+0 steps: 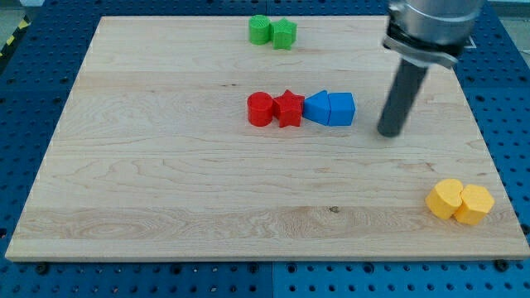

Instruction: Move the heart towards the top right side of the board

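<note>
Camera view shows one wooden counter (pixel 166 182) with eight small blocks on it, standing in four pairs, two of each colour. Near the view's top there are two green ones touching each other: a green round block (pixel 262 30) with smooth sides and a green star (pixel 284 34) on its right. In the middle stands a row of four, each touching the next: a red round block (pixel 260 108), a red star (pixel 288 108), a blue triangular block (pixel 316 108) and a blue cube (pixel 341 108). At the view's bottom right corner sit two yellow ones, pressed together: a yellow many-sided block (pixel 445 198) and, on its left, the yellow heart (pixel 474 204), though its shape is not very clear from this angle. One dark rod comes down from the view's top right, and my tip (pixel 389 132) rests on the counter near the blue cube, on its right, apart from it, and well apart from the yellow heart. The arm ends only in this rod, so the state of a claw I cannot tell.
</note>
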